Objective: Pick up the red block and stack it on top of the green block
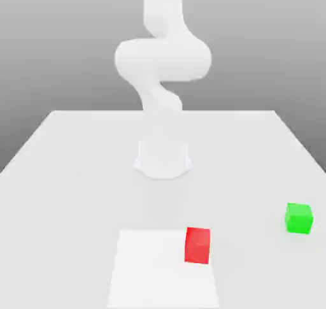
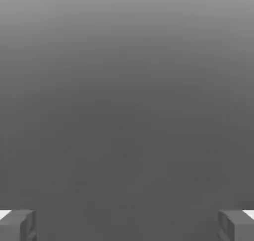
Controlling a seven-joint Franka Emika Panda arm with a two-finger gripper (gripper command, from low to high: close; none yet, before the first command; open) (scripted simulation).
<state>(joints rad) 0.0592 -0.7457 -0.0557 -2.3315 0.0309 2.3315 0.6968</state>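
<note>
The red block [image 1: 197, 245] rests on the white table [image 1: 70, 174] near its front edge, a little to the exterior view's right of centre. The green block [image 1: 298, 218] stands apart from it, farther toward the exterior view's right and slightly farther back. In the hand view my gripper [image 2: 127, 225] is open, its two grey fingertips [image 2: 17, 225] standing far apart with nothing between them and only plain grey background beyond. Neither block lies between the fingers.
The arm's white base [image 1: 163, 158] stands at the middle of the table, and its links [image 1: 162, 59] rise and curl upward out of the picture. A brighter white rectangle [image 1: 153, 273] lies at the front, with the red block on it near its right edge.
</note>
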